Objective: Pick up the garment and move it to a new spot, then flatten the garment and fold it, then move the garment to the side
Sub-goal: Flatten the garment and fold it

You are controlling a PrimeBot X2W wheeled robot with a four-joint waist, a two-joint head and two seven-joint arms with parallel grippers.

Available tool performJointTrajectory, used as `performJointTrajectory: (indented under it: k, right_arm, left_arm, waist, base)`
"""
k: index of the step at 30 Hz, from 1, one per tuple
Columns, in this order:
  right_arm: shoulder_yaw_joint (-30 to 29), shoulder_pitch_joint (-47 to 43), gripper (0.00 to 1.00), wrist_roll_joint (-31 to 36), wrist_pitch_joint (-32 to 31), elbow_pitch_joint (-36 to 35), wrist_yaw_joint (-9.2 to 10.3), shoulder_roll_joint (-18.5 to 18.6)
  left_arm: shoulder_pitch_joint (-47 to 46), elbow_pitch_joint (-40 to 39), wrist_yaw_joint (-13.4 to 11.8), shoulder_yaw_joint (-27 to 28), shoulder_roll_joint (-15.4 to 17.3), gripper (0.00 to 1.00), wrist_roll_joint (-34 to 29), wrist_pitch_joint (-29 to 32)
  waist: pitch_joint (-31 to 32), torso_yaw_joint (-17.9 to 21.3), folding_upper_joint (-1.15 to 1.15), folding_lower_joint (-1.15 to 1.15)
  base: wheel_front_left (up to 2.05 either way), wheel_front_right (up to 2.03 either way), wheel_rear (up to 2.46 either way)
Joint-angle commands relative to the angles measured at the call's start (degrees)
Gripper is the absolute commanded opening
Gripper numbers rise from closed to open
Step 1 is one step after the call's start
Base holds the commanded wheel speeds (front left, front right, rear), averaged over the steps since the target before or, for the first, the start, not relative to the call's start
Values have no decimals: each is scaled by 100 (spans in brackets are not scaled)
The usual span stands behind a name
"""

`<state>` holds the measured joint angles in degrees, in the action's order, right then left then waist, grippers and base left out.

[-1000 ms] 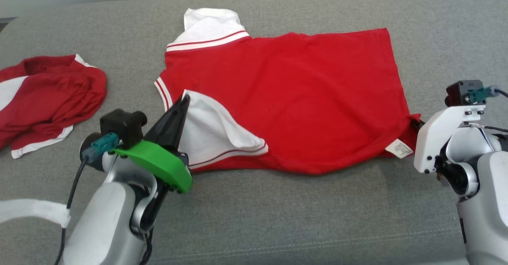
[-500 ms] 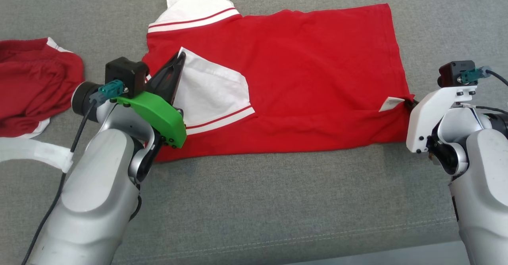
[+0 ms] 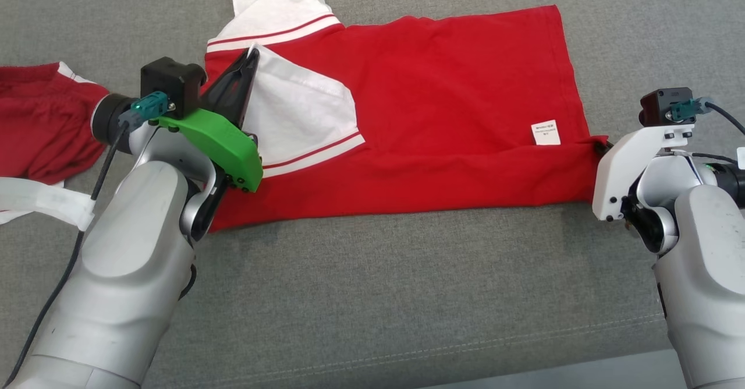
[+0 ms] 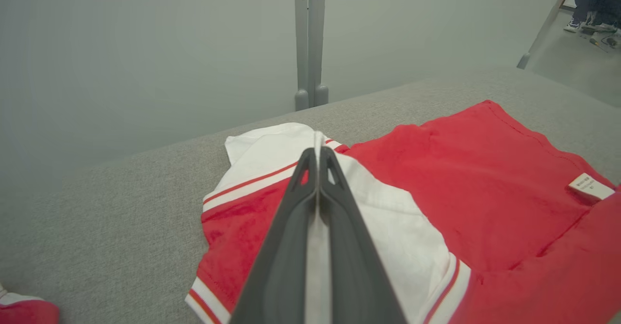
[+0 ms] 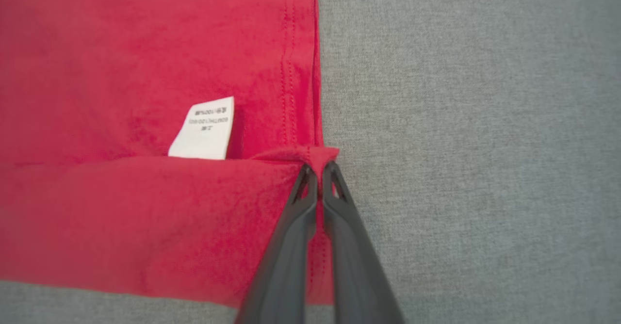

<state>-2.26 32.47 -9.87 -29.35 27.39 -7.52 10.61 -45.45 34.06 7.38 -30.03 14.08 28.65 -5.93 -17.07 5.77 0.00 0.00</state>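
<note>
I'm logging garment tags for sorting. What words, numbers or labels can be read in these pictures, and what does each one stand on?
White care label on the garment, near its hem: a few lines of small dark print, too small and blurred to read in any view.
No other text: none can be seen on the second red garment or on the grey surface.

The left arm is reaching up from the lower left of the head view, the left end effector [image 3: 250, 56] pointing toward the upper right, its fingers pressing together on a white edge of the garment [image 3: 442, 86]. The right arm is bending in at the right edge, the right end effector [image 5: 318, 171] pinching a red corner.
</note>
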Motion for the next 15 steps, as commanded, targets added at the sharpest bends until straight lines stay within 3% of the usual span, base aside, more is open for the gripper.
performJointTrajectory:
  k: [1, 14, 15]
  right_arm:
    - [7, 58, 0, 42, 101, 22, 7, 17]
    - [18, 157, 0, -123, 619, 143, 7, -48]
    - [16, 173, 0, -122, 654, 162, 7, -52]
  left_arm:
    - [-121, 60, 8, -6, 5, 0, 51, -63]
    - [-189, 684, -19, -122, -15, 0, 175, -240]
    - [-197, 729, -30, -116, -25, 7, 180, -261]
  waist:
    - [9, 8, 0, 0]
    - [77, 54, 0, 0]
    - [77, 52, 0, 0]
  base:
    - [0, 0, 0]
    - [0, 0, 0]
    - [0, 0, 0]
